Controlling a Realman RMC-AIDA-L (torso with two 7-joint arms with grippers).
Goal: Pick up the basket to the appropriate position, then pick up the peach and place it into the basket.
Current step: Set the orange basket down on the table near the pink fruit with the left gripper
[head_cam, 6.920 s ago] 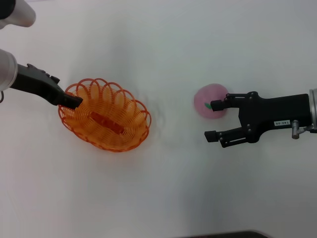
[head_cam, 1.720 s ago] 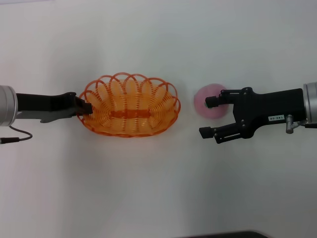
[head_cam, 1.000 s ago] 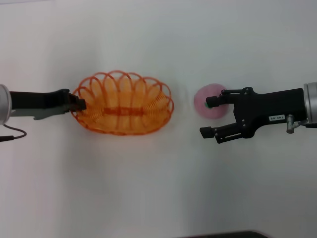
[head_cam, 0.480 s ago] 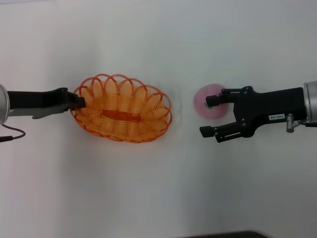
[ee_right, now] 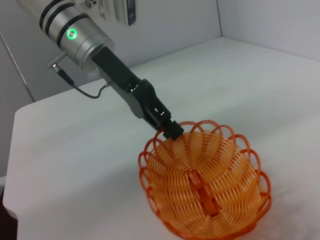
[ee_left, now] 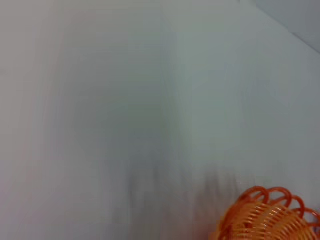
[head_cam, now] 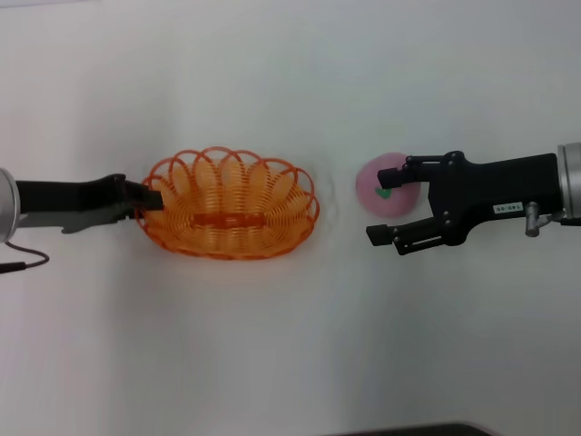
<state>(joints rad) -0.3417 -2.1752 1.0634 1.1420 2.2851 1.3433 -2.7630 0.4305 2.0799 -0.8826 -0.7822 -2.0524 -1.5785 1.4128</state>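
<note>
The orange wire basket lies left of the table's middle, its long side running left to right. My left gripper is opening at the rim at the basket's left end; the right wrist view shows it at the looped rim of the basket. An edge of the basket also shows in the left wrist view. The pink peach, with a green leaf mark, sits right of the basket. My right gripper is open and level with the peach. Its far finger reaches over the peach and its near finger is just in front.
The white table stretches all round, with nothing else on it in view. A dark edge shows at the bottom of the head view. In the right wrist view a pale wall rises behind the table's far edge.
The basket has swung level and shifted slightly right and toward me, with my left gripper still at its rim. My right gripper has moved a little farther back, so its far finger is now over the peach's middle.
</note>
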